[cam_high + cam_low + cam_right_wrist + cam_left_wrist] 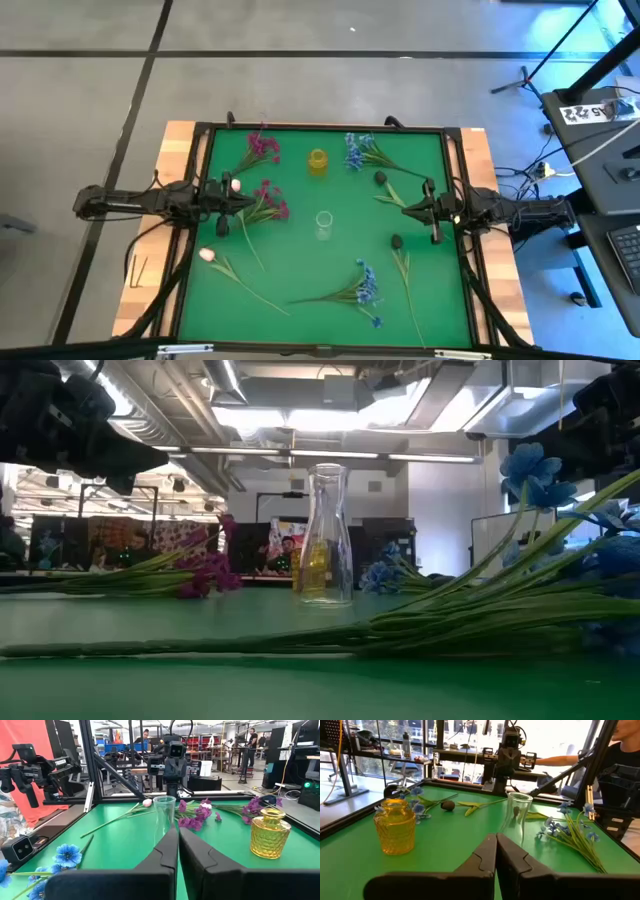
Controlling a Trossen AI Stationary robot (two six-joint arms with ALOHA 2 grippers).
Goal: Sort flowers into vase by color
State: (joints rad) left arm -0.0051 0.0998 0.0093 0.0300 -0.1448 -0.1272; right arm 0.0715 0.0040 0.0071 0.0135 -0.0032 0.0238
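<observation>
Pincers: my left gripper [232,200] and right gripper [407,208] are both clenched, grasping nothing.
Landmark: clear vase [323,225] stands between them.
Flowers: flowers [262,199] lie all around the clear vase.
Yellow vase [318,161]: behind the clear vase.

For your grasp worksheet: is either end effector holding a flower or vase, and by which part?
Nothing is held. The left end effector and right end effector are both shut on nothing, and the flowers lie on the table.
</observation>
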